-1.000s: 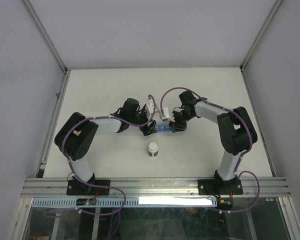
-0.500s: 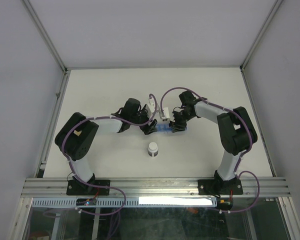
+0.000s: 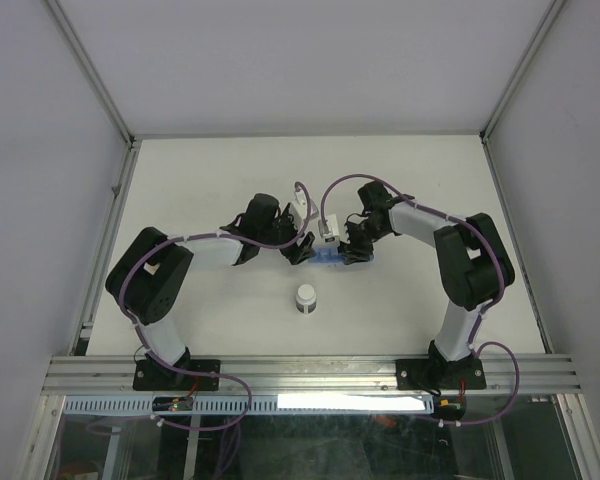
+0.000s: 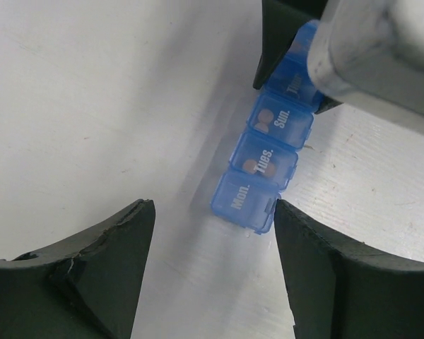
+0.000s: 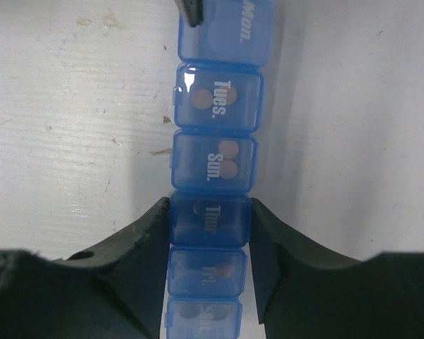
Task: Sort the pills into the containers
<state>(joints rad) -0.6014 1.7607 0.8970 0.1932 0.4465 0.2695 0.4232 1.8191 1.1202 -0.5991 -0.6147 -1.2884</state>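
Observation:
The containers are one blue pill-organiser strip [image 3: 330, 259] lying flat at the table's middle, lids shut, with day labels. Orange-brown pills [image 5: 227, 159] show through the "Sun." lid and the "Tues." lid [image 5: 198, 96], and darker ones further down. My right gripper [image 5: 210, 222] is shut on the strip's sides at the "Thur." compartment; it also shows in the top view [image 3: 353, 254]. My left gripper [image 4: 210, 210] is open and empty, low over the table, its right finger [image 4: 318, 261] beside the "Mon." end [image 4: 244, 200]. In the top view the left gripper [image 3: 301, 251] sits just left of the strip.
A small bottle with a white cap [image 3: 306, 298] stands upright nearer the arm bases, in front of the strip. Metal frame rails [image 3: 108, 235] border the white table on the left and right. Purple cables loop over both wrists.
The left wrist has shifted slightly toward the far side, still beside the strip's "Mon." end. The right gripper and the strip have not moved.

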